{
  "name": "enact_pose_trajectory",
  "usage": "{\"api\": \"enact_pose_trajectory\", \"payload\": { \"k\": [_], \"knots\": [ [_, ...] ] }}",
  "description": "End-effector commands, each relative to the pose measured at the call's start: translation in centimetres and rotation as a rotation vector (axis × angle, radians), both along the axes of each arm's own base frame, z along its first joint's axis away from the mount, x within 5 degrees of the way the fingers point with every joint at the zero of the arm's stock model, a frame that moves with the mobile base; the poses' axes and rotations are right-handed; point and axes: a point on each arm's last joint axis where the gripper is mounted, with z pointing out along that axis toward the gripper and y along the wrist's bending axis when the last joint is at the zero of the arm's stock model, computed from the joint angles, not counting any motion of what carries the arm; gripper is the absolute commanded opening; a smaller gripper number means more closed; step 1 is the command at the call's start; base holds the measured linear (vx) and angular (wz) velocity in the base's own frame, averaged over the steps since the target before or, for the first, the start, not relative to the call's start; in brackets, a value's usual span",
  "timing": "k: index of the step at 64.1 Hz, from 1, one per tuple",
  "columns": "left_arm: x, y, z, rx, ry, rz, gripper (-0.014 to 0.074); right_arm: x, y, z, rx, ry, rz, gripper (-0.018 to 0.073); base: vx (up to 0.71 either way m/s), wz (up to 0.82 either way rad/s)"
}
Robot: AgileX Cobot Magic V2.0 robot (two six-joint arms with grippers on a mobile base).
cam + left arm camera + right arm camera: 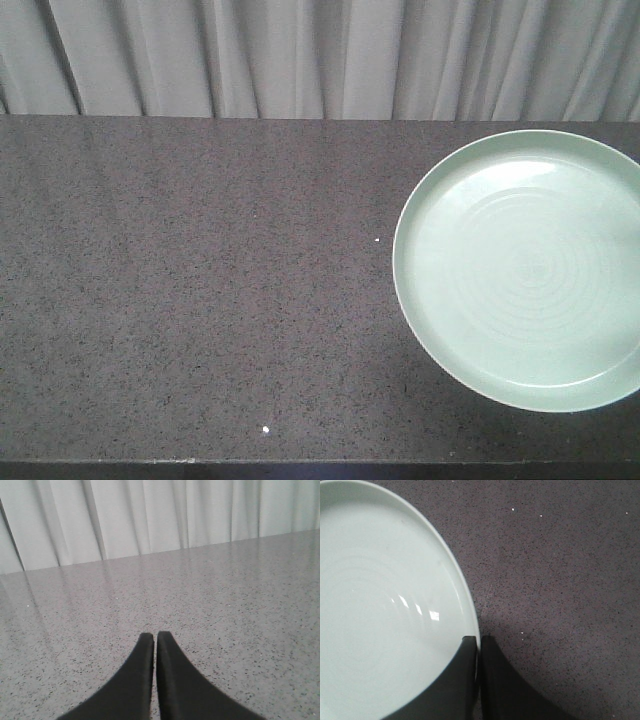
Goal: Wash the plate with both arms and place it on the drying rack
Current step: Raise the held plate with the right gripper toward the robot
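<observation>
Dark speckled counter (200, 280); pale green plate (525, 270) held above it

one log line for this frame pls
plate: held above counter | left gripper: shut, empty, over bare counter | right gripper: shut, tips at plate rim, holding it | drying rack: not in view

plate (525, 270) | pale mint-green, ringed centre | held above dark speckled counter (200, 300) | right side

Light diffuse and moderately bright. Left wrist view: countertop (225, 605) washed pale grey, its sheen mirroring the curtain (150, 515) folds. Right wrist view: small specular spots on the plate (385, 610) near its centre rings. Front view: overexposed patch inside the far rim. All frames slightly soft and grainy.
</observation>
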Motion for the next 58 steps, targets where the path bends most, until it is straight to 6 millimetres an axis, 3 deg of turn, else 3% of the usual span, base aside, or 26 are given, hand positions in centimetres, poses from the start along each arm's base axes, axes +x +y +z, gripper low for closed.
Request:
{"api": "enact_pose_trajectory", "payload": {
  "k": [1,58],
  "knots": [
    [0.0,-0.09,-0.2,-0.014,-0.055,-0.012,0.0003,0.0,-0.1,1.3,0.02,-0.091,-0.017,-0.0009,0.0,0.0],
    [0.0,-0.09,-0.2,-0.014,-0.055,-0.012,0.0003,0.0,-0.1,1.3,0.02,-0.091,-0.017,-0.0009,-0.01,0.03]
  ]
}}
